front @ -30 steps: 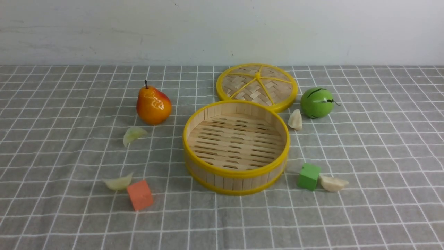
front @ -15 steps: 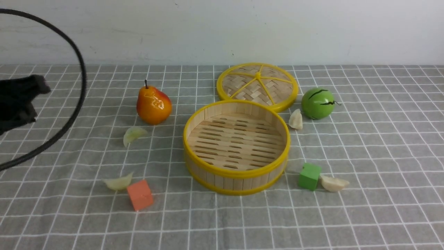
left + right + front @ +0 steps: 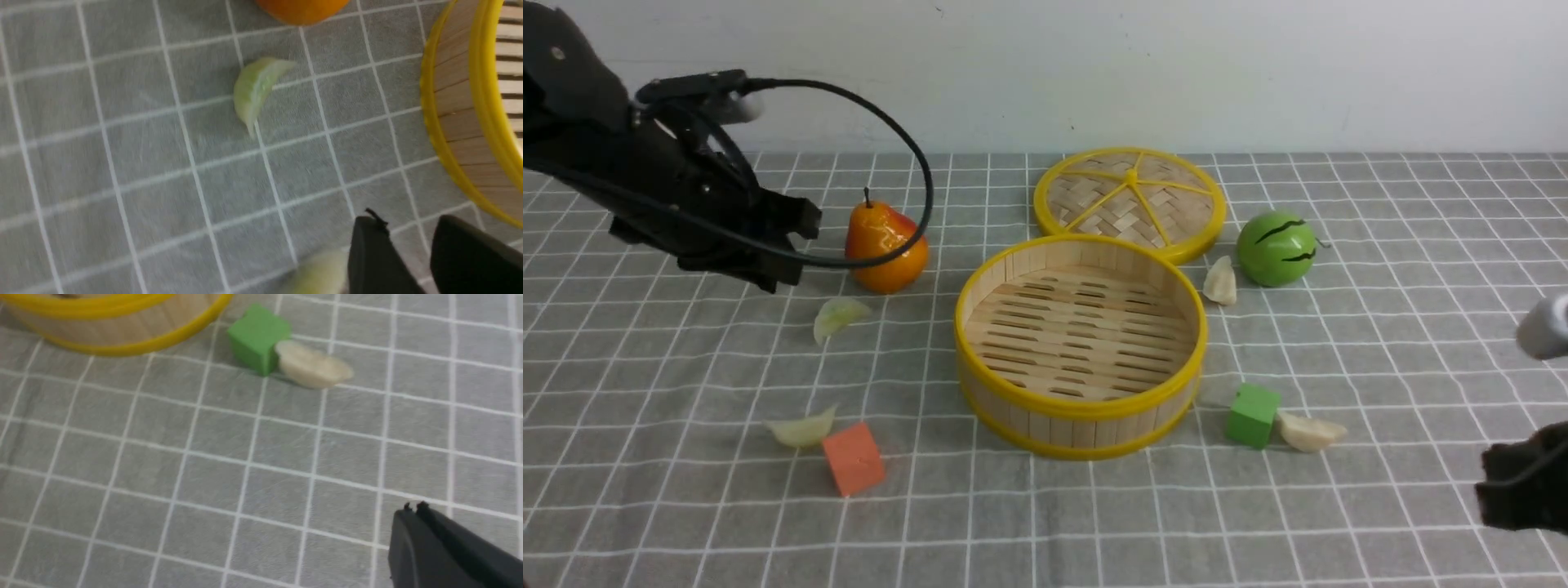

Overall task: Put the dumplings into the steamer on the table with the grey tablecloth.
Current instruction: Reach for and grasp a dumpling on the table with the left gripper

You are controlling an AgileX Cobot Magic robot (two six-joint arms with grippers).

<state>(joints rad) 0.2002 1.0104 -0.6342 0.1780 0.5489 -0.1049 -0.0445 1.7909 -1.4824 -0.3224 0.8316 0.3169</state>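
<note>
The steamer [image 3: 1078, 411] stands empty mid-table on the grey tablecloth [image 3: 1045, 523]. Two greenish dumplings [image 3: 837, 317] [image 3: 803, 429] lie to its left and two white dumplings [image 3: 1219, 280] [image 3: 1308, 431] to its right. My left gripper [image 3: 796, 249] hovers open and empty left of the pear, above the cloth. In the left wrist view the gripper [image 3: 404, 222] is between a greenish dumpling [image 3: 257, 87] and the steamer wall [image 3: 453, 122]. My right gripper [image 3: 412, 508] is shut and empty, near the front right edge [image 3: 1503, 482], short of the white dumpling [image 3: 312, 365].
A toy pear [image 3: 885, 245] stands behind the left dumplings. The woven lid [image 3: 1129, 200] lies behind the steamer, a green ball [image 3: 1276, 247] to its right. An orange cube [image 3: 852, 459] touches the near greenish dumpling. A green cube [image 3: 1250, 415] touches the near white one.
My left arm has come in from the left and reached beside the pear. My right arm has entered at the lower right. The green ball has rolled slightly right.
</note>
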